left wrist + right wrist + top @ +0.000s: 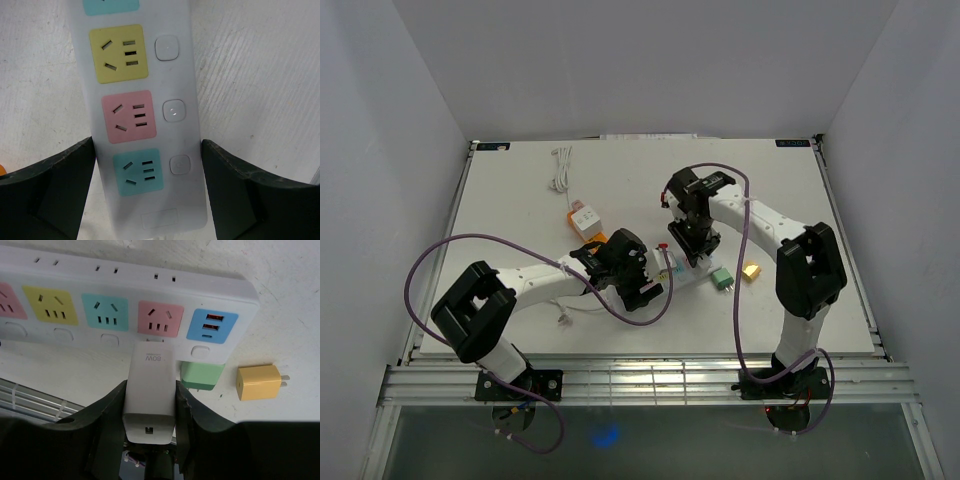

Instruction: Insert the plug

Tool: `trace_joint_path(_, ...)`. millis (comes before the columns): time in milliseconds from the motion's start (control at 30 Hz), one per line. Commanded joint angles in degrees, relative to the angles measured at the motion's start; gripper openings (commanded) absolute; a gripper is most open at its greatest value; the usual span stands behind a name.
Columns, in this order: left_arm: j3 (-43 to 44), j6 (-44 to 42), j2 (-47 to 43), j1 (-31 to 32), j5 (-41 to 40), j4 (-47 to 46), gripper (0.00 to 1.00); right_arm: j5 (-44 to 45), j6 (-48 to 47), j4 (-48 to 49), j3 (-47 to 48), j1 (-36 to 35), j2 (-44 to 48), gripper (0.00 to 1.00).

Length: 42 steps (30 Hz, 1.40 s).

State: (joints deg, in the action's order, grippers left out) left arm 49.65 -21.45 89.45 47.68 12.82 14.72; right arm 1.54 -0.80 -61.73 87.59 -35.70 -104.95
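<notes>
Gripping the white charger (149, 402), my right end effector (150, 386) aims its long axis up-frame at the pink socket (160, 318), just short of it; my left end effector (148, 147) pinches the power strip (125, 287) by its sides.

Both arms are built alike: smooth white shells for the long links, with chunky black housings at each joint. The left arm (535, 282) and the right arm (765, 225) each stand on a black base plate, the left base (520, 385) and the right base (782, 382). A thin purple cable (430, 262) runs in a free loop along the left arm, and a second purple lead (735, 300) follows the right one. The left tool (642, 283) and right tool (688, 245) are black. Up close, the left fingers (50, 190) are matt, dark and broad, scuffed pale along their edges. The right fingers (107, 420) look smoother, with rounded black shoulders.
</notes>
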Motion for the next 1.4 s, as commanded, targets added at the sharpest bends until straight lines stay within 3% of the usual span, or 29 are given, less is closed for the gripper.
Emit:
trace_joint_path(0, -0.1, -0.3, -0.9, 0.0, 0.5, 0.7, 0.78, 1.2, 0.4, 1.2, 2.7, 0.2, -1.7, 0.08)
trace_joint_path(1367, 0.4, 0.7, -0.7, -0.1, 0.2, 1.4, 0.78, -0.3, 0.3, 3.1, 0.0, 0.5, -4.1, 0.08)
